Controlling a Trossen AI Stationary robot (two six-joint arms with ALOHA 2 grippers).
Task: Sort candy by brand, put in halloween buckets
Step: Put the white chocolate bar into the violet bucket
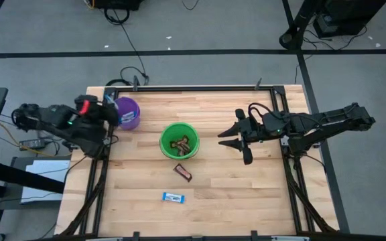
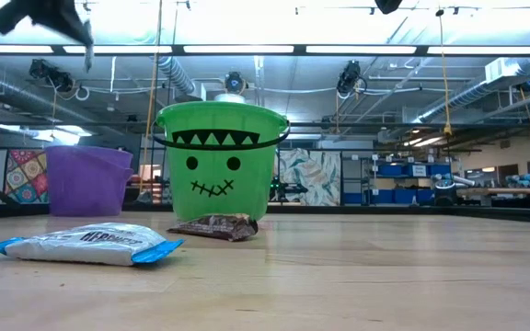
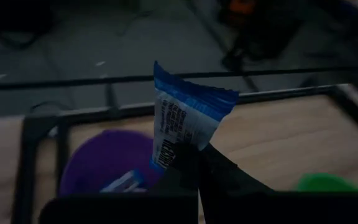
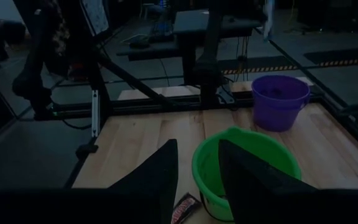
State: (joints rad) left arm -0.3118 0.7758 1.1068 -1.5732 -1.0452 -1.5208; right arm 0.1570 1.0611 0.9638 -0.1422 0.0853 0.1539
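My left gripper (image 3: 194, 154) (image 1: 110, 106) hovers at the far left, right by the purple bucket (image 1: 128, 112), shut on a blue-and-white candy (image 3: 188, 118). Below it, the purple bucket (image 3: 104, 163) holds another blue-and-white candy (image 3: 123, 181). The green bucket (image 1: 179, 140) stands mid-table with brown candies inside. In front of it a brown candy (image 1: 183, 173) and a blue-and-white candy (image 1: 173, 197) lie flat on the table. My right gripper (image 1: 237, 142) (image 4: 197, 168) hangs open to the right of the green bucket, nothing between its fingers. My left gripper pinches one end of the blue-and-white candy (image 3: 174, 152) between its two fingers (image 3: 219, 168). The rest of the wrapper sticks out past the fingertips, its crimped far end (image 3: 194, 87) free. The candy is lifted clear, over the purple bucket's left rim.
A black metal frame (image 1: 193, 88) runs round the tabletop's edges. Bare wood lies to the right of the green bucket (image 4: 247, 163) and along the near edge. In the low view the two loose candies (image 2: 86, 244) (image 2: 215, 226) lie before the green bucket (image 2: 221, 161).
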